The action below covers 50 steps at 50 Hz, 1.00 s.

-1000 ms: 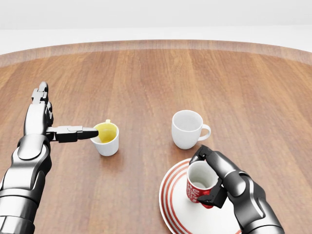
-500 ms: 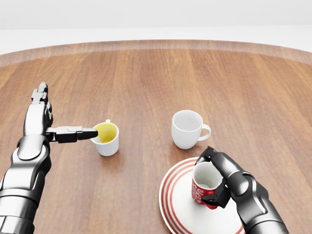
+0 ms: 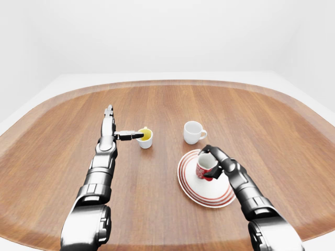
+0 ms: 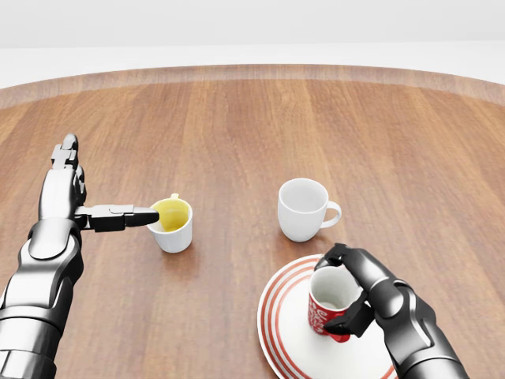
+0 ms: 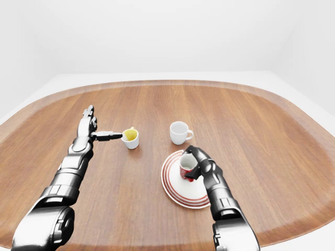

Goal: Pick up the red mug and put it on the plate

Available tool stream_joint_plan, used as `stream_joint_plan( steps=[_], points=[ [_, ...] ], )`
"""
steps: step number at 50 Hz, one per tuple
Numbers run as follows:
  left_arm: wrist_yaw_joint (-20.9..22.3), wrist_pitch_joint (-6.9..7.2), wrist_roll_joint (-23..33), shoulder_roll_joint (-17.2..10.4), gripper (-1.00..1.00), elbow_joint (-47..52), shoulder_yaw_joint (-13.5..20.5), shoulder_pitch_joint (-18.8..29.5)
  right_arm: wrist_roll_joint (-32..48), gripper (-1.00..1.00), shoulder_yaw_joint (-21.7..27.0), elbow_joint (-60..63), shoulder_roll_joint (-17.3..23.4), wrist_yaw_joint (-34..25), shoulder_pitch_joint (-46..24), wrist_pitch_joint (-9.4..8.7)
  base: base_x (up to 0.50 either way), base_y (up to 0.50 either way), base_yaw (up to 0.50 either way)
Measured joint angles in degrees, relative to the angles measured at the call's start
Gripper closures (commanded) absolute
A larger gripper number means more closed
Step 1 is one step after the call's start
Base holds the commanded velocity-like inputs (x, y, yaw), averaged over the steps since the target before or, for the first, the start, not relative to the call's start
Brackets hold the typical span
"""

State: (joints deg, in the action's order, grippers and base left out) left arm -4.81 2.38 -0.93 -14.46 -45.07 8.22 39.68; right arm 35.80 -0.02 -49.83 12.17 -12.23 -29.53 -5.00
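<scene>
Gripping red mug point(image 4: 330, 300) upright over plate point(image 4: 284, 339), right hand point(image 4: 371, 296).

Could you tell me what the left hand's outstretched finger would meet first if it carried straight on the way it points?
The yellow-lined cup: the left hand points its finger at the rim, seemingly touching it already, though depth is unclear.

1. The table point(image 4: 252, 118) is brown wood with long visible grain and a smooth satin sheen.
2. On it, the plate point(image 4: 276, 332) looks like glazed ceramic, white with red rings.
3. The red mug point(image 4: 325, 312) on the plate looks glossy ceramic, white inside.
4. Beside the plate, the white mug point(image 4: 300, 212) is smooth and matt-white.
5. The right hand point(image 4: 371, 296) has polished grey metal shells with black joints.
</scene>
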Motion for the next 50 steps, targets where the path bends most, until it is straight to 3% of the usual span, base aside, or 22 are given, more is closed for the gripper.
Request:
stream_joint_plan(
  steps=[1,31,41,50],
  points=[
    [0.0,0.01,0.0,0.0,-1.0,0.0,0.0,0.0,0.1,-1.0,0.0,-0.1,0.0,0.0,0.0,0.0,0.0,0.0,0.0],
    [0.1,0.49,-0.2,-0.1,-1.0,0.5,0.1,0.0,2.1,-1.0,-0.1,-0.5,-0.2,-0.4,0.0,0.0,0.0,0.0,0.0],
    [0.2,0.53,-0.2,-0.2,-1.0,0.3,0.1,0.2,3.6,-1.0,0.2,8.1,-0.1,-4.4,1.3,0.0,0.0,0.0,0.0],
    [0.3,1.47,-0.2,-0.2,-1.0,1.6,0.1,-0.2,6.3,-1.0,0.5,18.9,-0.3,-9.8,2.6,0.0,0.0,0.0,0.0]
  ],
)
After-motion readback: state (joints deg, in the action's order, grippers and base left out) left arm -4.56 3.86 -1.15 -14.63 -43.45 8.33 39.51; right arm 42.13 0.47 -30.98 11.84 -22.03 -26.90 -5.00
